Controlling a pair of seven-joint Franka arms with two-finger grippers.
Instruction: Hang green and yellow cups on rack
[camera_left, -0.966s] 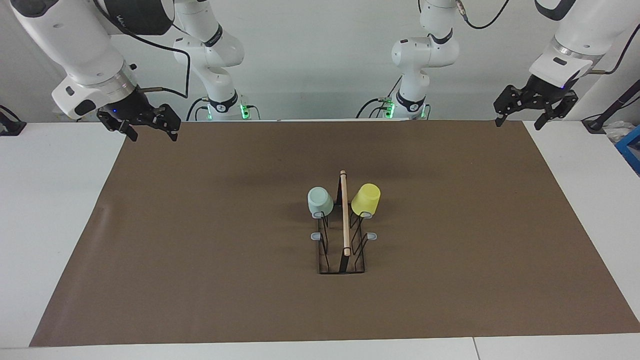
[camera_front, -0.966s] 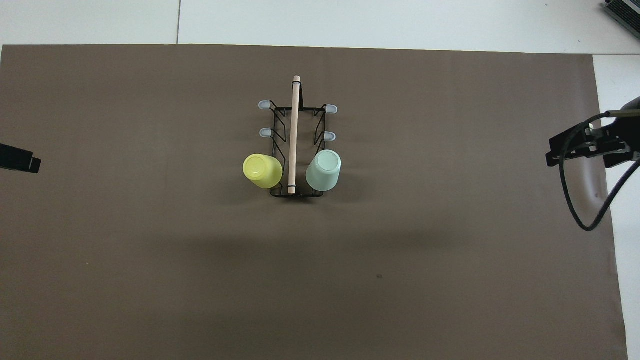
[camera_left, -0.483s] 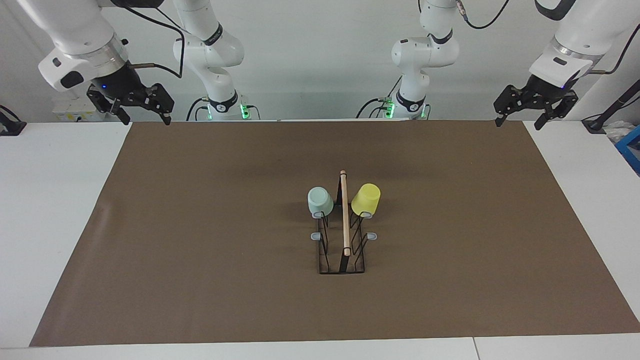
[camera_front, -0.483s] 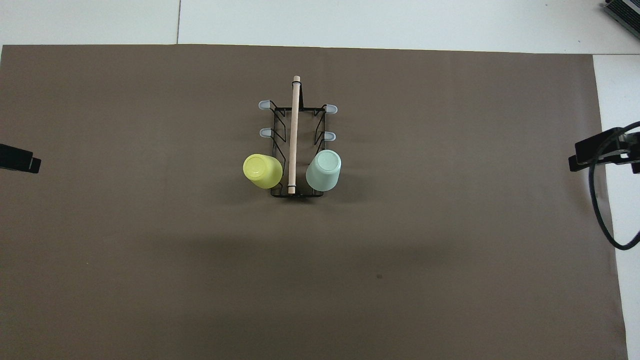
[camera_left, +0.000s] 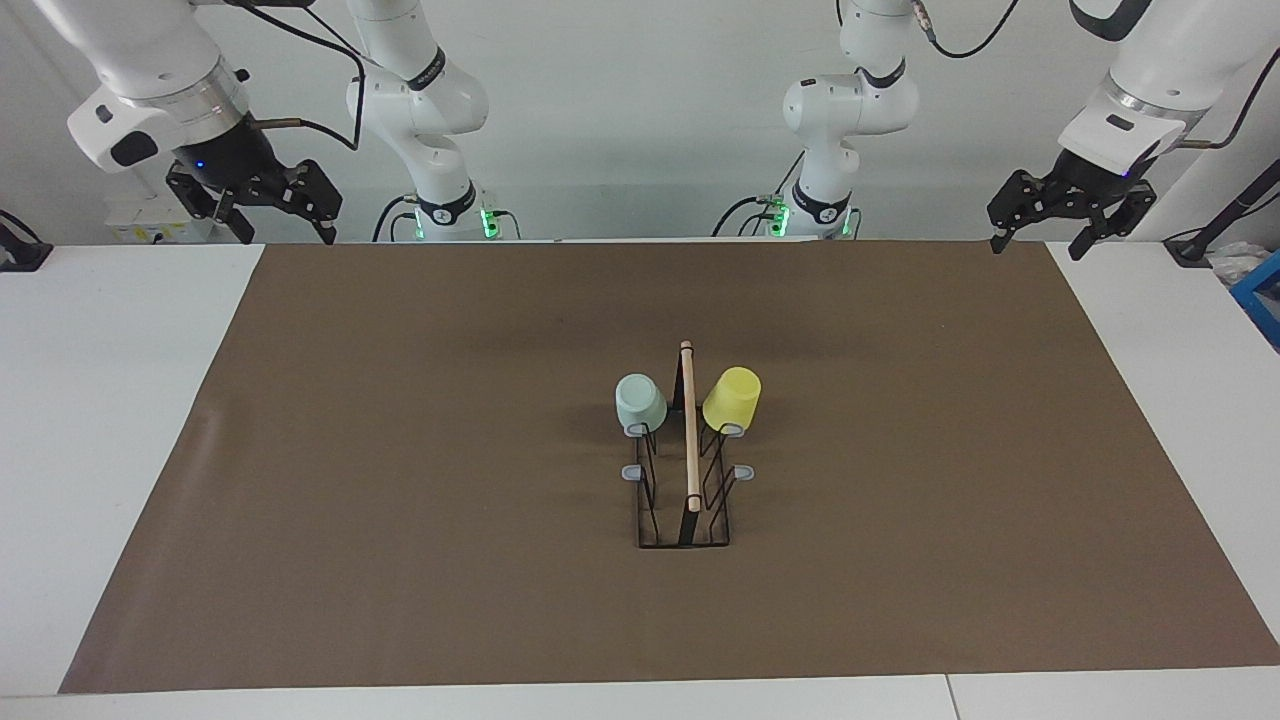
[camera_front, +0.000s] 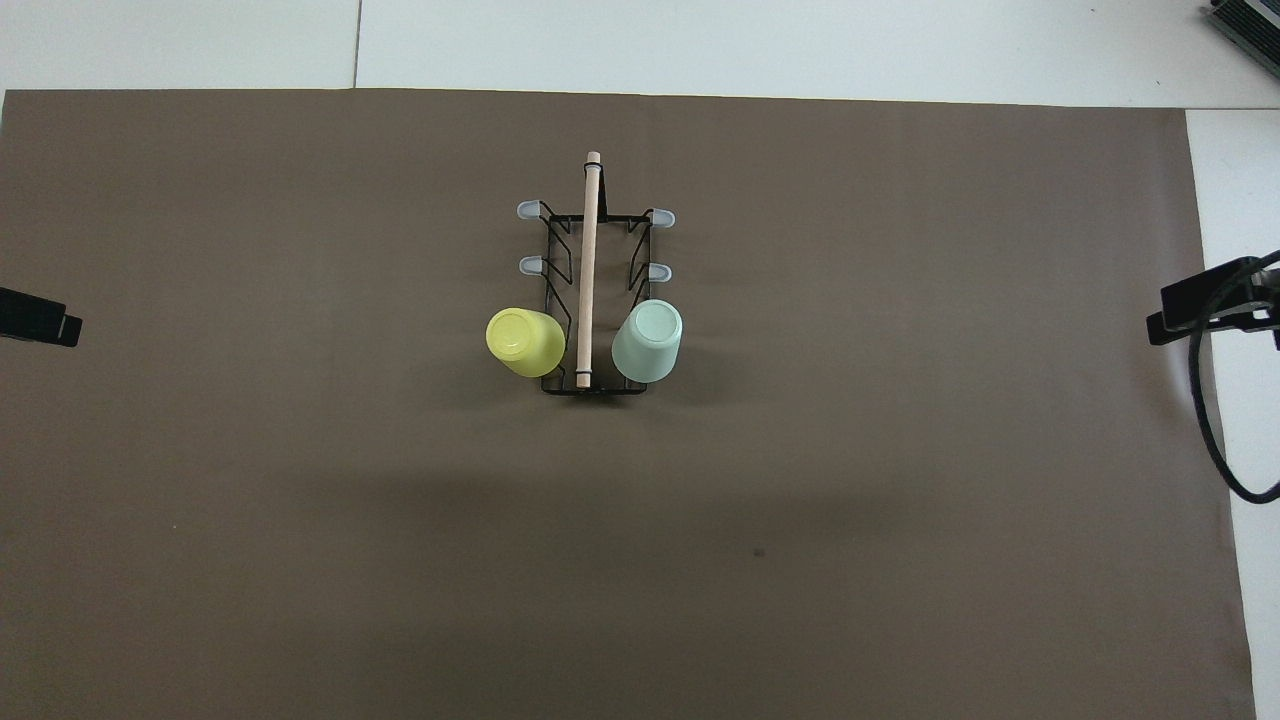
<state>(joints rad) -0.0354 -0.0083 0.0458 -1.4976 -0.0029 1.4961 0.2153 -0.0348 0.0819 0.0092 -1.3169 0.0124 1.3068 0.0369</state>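
The rack (camera_left: 688, 470) (camera_front: 588, 270) stands mid-mat, a black wire stand with a wooden rod on top. The mint green cup (camera_left: 640, 403) (camera_front: 648, 340) hangs upside down on the peg nearest the robots on the right arm's side. The yellow cup (camera_left: 732, 399) (camera_front: 525, 342) hangs upside down on the matching peg on the left arm's side. My right gripper (camera_left: 283, 213) (camera_front: 1215, 310) is open and empty, raised over the middle of the mat's edge at the right arm's end. My left gripper (camera_left: 1037, 225) (camera_front: 35, 318) is open and empty, raised by the middle of the mat's edge at the left arm's end.
A brown mat (camera_left: 400, 450) (camera_front: 300, 500) covers most of the white table (camera_left: 110, 400). Several grey-tipped pegs (camera_left: 633, 472) (camera_front: 530, 265) on the rack carry nothing. A black cable (camera_front: 1205, 430) loops down from the right arm.
My right gripper has risen and drawn back toward the robots and the right arm's end of the table. The left arm, the cups and the rack have not moved.
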